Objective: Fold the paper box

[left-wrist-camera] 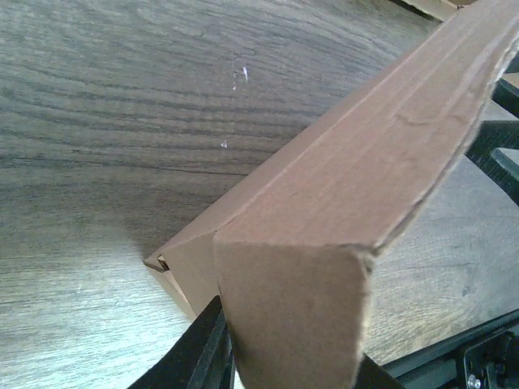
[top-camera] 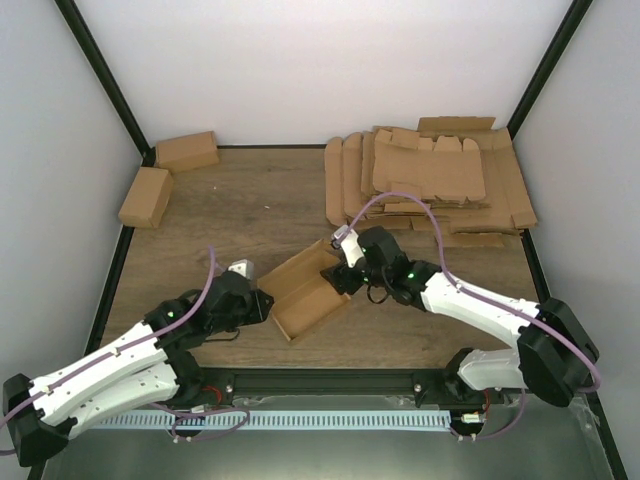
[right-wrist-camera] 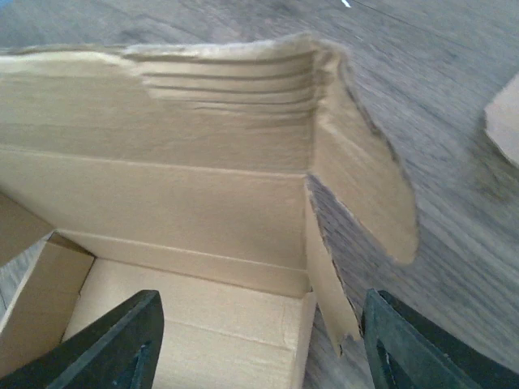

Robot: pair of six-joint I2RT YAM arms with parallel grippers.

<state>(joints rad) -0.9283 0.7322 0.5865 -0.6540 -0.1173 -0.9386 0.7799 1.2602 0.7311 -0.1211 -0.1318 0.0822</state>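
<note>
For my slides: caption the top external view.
Left gripper and right gripper at the half-folded paper box; flat blanks behind, finished boxes far left.

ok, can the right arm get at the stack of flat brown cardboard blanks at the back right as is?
Probably yes. The right gripper is open, straddling an end flap of the half-folded brown cardboard box; only bare wooden table separates it from the stack of flat brown cardboard blanks.

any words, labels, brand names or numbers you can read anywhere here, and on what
None to read: the paper box, the stack of flat blanks and the folded boxes at the far left are all plain, unmarked brown cardboard.
</note>
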